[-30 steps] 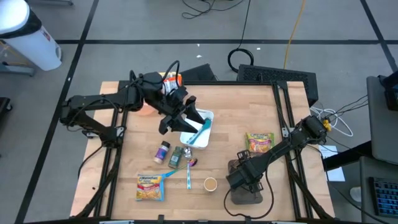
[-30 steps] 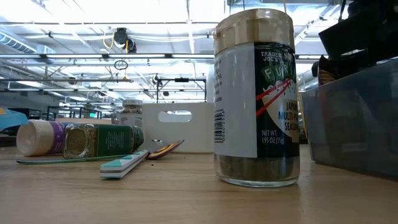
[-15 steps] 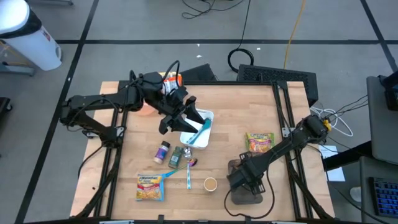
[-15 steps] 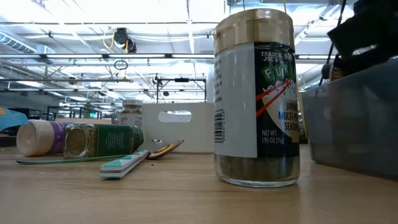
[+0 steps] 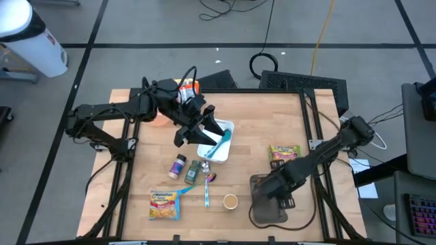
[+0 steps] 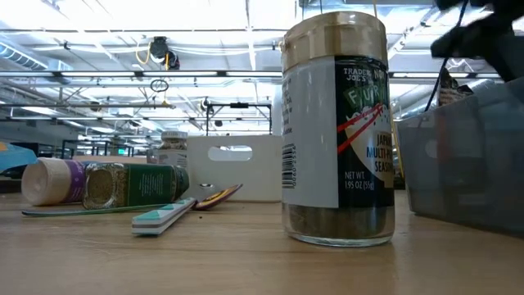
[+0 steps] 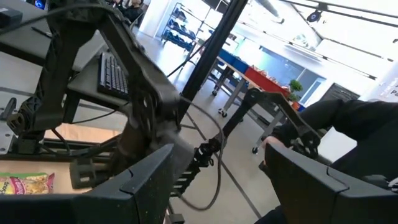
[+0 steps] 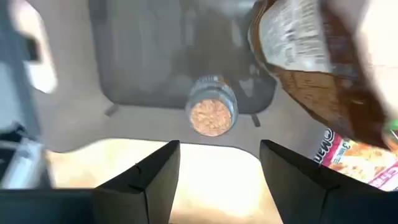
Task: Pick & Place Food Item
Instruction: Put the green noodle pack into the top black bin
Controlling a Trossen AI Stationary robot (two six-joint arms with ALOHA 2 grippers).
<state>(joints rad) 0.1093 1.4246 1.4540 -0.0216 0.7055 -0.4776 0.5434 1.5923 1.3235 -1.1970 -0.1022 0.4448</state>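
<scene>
The right hand (image 5: 272,194) hangs over a dark bin (image 5: 270,212) at the near right of the tabletop (image 5: 252,122). In the right wrist view its fingers (image 8: 144,180) stand apart with nothing between them, and a jar with a cork-coloured lid (image 8: 211,112) lies inside the bin below. A ramen packet (image 5: 284,156) rests on the tabletop just beyond the bin, to the right. The left hand (image 5: 204,126) hovers above the far edge of a white tray (image 5: 223,151) near the middle of the tabletop, fingers (image 7: 149,180) spread and empty; a teal utensil (image 5: 218,144) leans in the tray. Near the tray lie a purple-labelled bottle (image 5: 178,165), a green spice jar (image 5: 193,171), a spoon (image 5: 207,191), a seasoning jar (image 5: 230,201) and a second ramen packet (image 5: 164,204).
</scene>
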